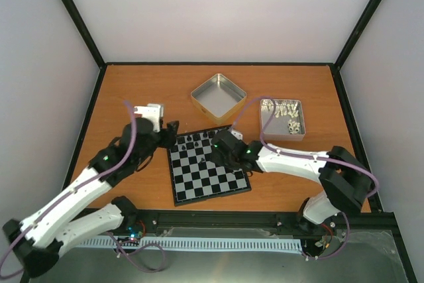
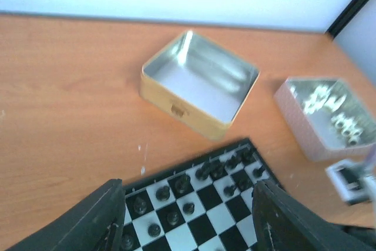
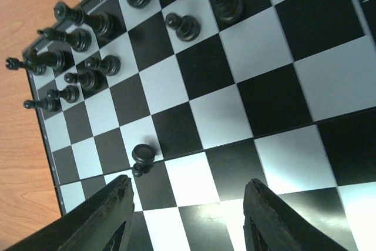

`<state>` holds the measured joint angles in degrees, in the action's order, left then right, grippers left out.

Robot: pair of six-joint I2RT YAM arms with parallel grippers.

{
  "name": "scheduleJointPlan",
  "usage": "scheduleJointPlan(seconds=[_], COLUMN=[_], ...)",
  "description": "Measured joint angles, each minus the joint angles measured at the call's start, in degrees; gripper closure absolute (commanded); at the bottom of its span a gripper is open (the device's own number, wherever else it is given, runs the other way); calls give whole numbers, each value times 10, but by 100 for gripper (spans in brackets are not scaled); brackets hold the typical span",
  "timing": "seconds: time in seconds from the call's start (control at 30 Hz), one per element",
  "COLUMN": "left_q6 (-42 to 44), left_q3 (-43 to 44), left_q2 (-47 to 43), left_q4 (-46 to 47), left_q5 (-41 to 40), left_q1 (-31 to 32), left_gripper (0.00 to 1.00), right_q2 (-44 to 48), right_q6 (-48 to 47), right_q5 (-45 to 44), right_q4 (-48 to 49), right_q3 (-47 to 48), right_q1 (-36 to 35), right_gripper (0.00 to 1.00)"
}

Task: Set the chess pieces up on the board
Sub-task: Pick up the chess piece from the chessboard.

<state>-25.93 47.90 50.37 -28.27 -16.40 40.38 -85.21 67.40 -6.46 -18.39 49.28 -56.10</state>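
**Chessboard beneath two released claws**

On the orange wood-grain table, the board is laid near the middle. It is square and equal-sided, checked black and pale grey inside a thin black rim, and is turned slightly so that its far-right corner lies farthest. Beyond it are set a gold-walled metal tin and, to the right, a silver tin. The left gripper and right gripper are held released, with nothing grasped. The glossy black chess pieces are stood upright along the board's far rows, except for one pawn lying on its side nearer the middle.
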Motion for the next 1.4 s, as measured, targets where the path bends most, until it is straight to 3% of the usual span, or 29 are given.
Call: scheduleJointPlan(seconds=[0.2,0.47,1.13,1.4], left_q6=[15,28,31,31], left_q3=[-42,-56,-63,-63], left_q2=[-154,-217,-233,-231], left_q4=[24,14,-11,-14], left_q5=[-16,-27,-54,-60], left_q1=[0,0,0,0], left_gripper=[29,27,26,26], right_q2=[-62,-130,-239,-245], right_q6=[-4,-4,-7,-15], right_q5=[-33,-82,-92,-92], right_q4=[-55,-136,-153,-155], right_q3=[70,163,249,255], right_q1=[-31,-54,-61,-63], right_gripper=[53,58,63,70])
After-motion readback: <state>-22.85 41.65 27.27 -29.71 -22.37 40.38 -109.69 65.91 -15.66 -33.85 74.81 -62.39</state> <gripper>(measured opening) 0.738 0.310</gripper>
